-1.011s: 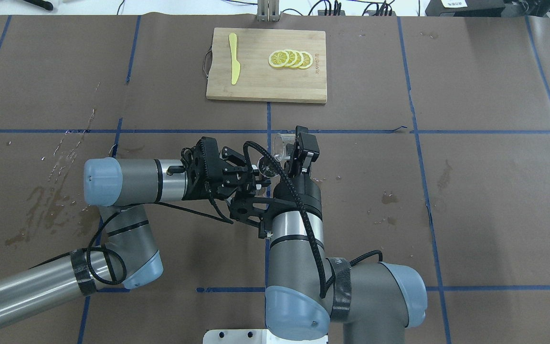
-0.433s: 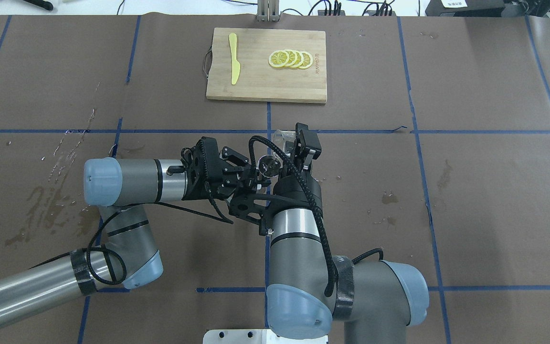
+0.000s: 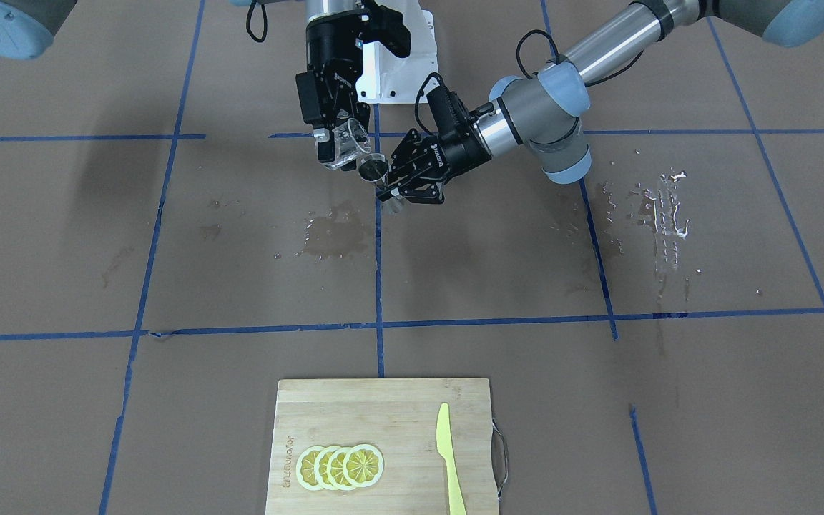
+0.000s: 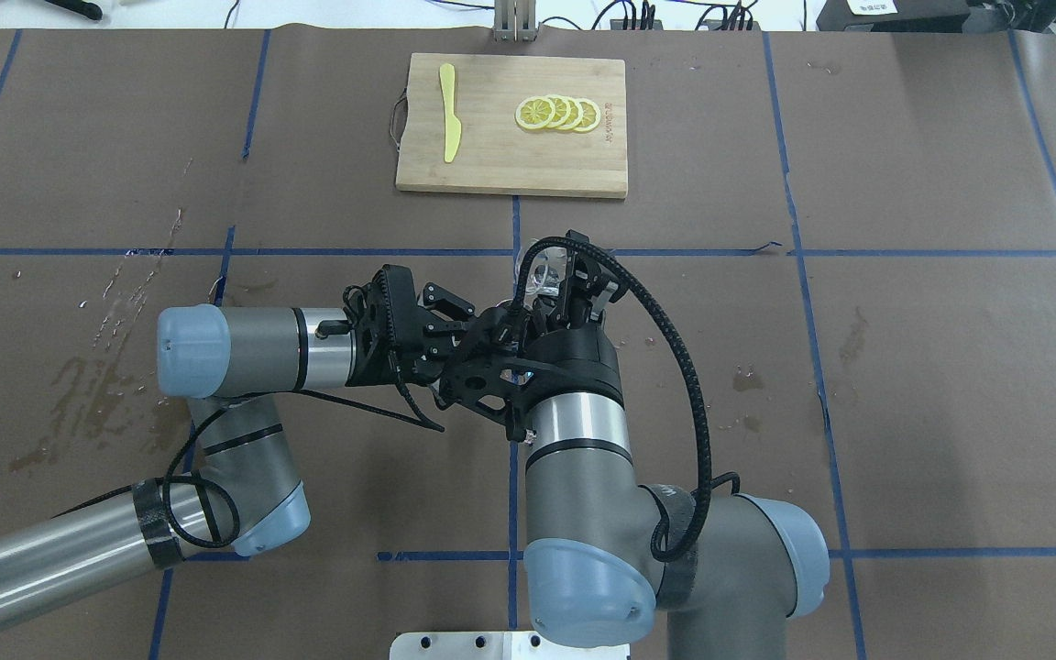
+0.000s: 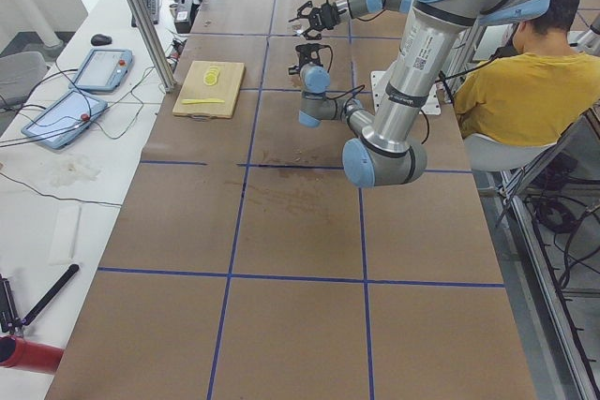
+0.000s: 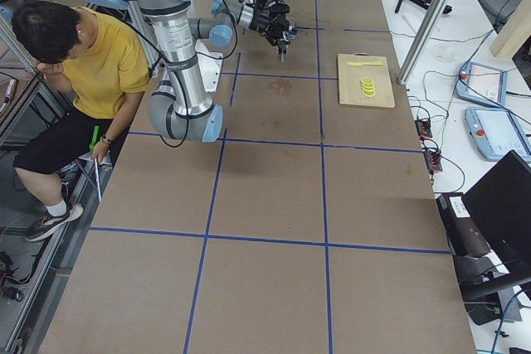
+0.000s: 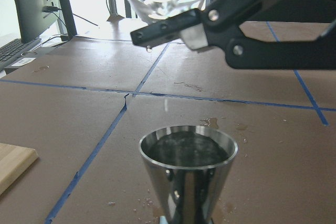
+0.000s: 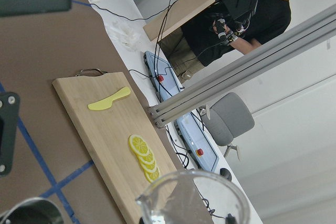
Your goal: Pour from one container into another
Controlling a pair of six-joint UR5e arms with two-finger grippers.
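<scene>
right gripper [image 3: 335,145] clamped on glass pitcher [image 3: 350,143], tilted spout-down to pour | left gripper [image 3: 399,189] gripping steel jigger [image 7: 187,169] upright just beneath, catching it | jigger looks nearly full

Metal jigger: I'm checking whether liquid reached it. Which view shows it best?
Left wrist view: the metal jigger is close, its mouth visible with what looks like liquid inside. Front-facing shows it small in the left pincer. Right wrist catches only its rim; overhead, the right arm hides it.
</scene>
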